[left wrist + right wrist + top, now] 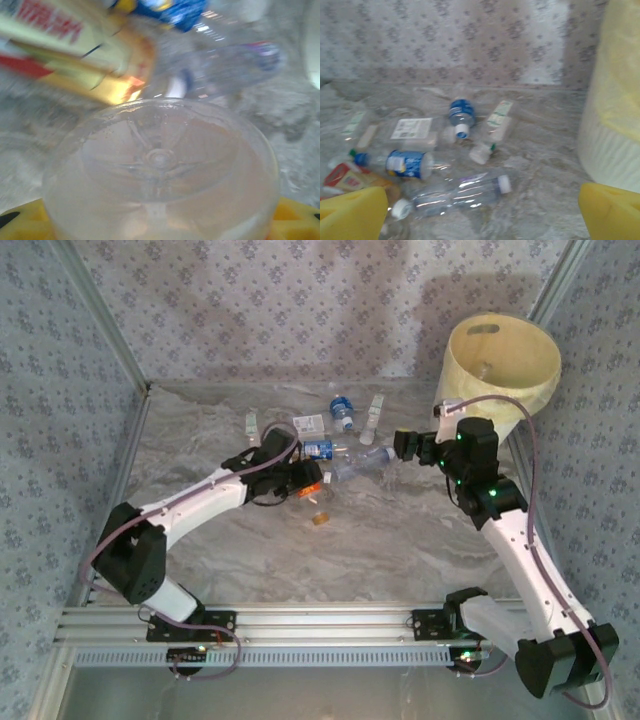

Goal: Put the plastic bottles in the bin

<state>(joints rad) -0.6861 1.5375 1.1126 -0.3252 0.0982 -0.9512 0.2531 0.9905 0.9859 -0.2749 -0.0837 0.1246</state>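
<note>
Your desk point(400, 550) is a marbled top walled in with patterned panels. The bin point(500, 365) stands at its far right corner, upright with its mouth facing up. I can't tell from these views whether any bottles are already inside.

Your right tool point(402, 445) hangs just beside the bin's wall, well above the desk, pointing at the litter. Its yellow pads point(350, 215) are spread wide with nothing between them, so it looks ready to reach in.

Your left tool point(305, 482) sits among the plastic bottles point(340, 435), which lie loose at the desk's middle rear, well apart from the bin. It appears to be pinching a clear bottle point(160, 170). The bottle's round base faces the wrist camera and spans the gap from pad to pad, though blur hides the actual contact.

The long clear bottle point(460, 192) with a white cap lies on its side nearest your right tool. It is probably that tool's easiest pick. Behind it lie a blue-labelled bottle point(410, 164) and a green-labelled bottle point(495, 125).
</note>
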